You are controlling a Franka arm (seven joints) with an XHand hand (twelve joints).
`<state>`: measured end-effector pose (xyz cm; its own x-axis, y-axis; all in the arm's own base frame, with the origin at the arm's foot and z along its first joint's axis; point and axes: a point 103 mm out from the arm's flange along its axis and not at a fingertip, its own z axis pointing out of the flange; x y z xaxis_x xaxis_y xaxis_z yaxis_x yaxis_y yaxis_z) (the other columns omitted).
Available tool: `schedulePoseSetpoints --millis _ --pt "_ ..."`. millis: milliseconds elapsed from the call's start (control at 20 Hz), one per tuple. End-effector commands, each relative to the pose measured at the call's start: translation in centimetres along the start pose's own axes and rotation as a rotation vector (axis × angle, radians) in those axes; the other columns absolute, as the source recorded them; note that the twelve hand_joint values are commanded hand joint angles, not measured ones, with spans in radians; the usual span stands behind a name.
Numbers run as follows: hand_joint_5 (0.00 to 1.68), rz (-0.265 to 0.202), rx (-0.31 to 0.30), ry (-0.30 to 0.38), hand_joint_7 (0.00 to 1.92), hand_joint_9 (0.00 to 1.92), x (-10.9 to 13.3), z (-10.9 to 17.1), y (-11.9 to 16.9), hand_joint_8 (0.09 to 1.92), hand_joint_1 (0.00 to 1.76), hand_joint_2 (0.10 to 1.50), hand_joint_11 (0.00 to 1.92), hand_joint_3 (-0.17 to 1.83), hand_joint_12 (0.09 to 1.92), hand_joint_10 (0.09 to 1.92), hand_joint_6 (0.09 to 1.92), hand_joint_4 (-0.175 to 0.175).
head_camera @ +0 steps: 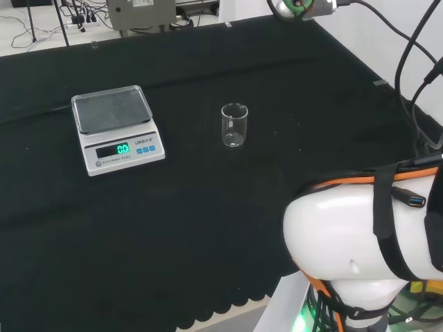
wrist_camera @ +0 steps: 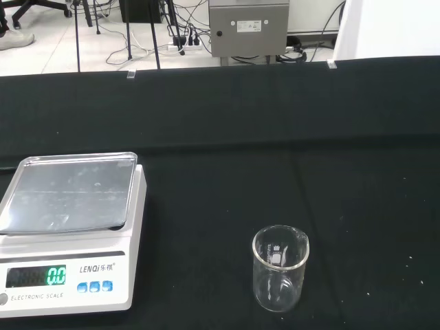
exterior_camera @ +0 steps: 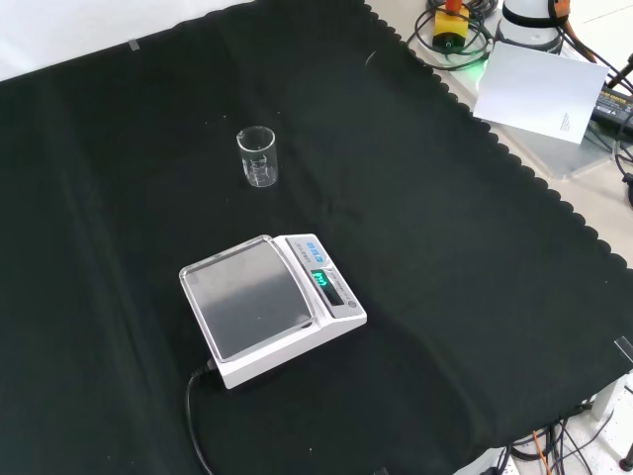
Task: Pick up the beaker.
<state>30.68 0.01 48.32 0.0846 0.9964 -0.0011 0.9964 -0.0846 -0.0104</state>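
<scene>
robot hand state cannot be told from these pictures, and nothing is seen to be gripped. in the head view, the white arm link [head_camera: 353, 242] is seen nearest, at the lower right, over the scalloped near edge of the bench [head_camera: 208, 228]. beyond it a wide stretch of bare black cloth is left open on all sides of the beaker [head_camera: 234, 125], which is stood upright near the middle of the bench, its long axis vertical and its mouth turned up. the scale [head_camera: 118, 129] is placed well apart from it, to the left in that view, with a lit green display. past both, the far edge of the cloth is met by floor, cables and a grey box [head_camera: 142, 12].

in the front view the scale [exterior_camera: 269, 305] is found nearer the camera and the beaker [exterior_camera: 257, 156] behind it, with a black cord led off the scale's near side.

in the wrist view the beaker [wrist_camera: 280, 268] is shown close, clear and seemingly empty, with a small pouring lip on the rim and white printed marks on its wall; the scale [wrist_camera: 69, 230] is beside it, apart.
</scene>
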Motion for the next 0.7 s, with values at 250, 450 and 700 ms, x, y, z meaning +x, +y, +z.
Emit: schedulePoseSetpoints --millis 250,450,700 --pt "0.09 0.030 0.003 -0.013 0.07 0.24 -3.9 1.2 1.5 0.71 0.55 0.64 0.00 0.30 1.37 0.84 0.09 0.013" --pt "0.07 0.070 0.009 -0.038 0.06 0.24 -4.6 3.1 3.2 0.71 0.55 0.66 0.00 0.28 1.35 0.84 0.09 0.014" --pt "0.03 -0.047 0.010 -0.075 0.01 0.15 7.8 7.5 7.4 0.66 0.57 0.68 0.00 0.22 1.22 0.84 0.09 0.019"
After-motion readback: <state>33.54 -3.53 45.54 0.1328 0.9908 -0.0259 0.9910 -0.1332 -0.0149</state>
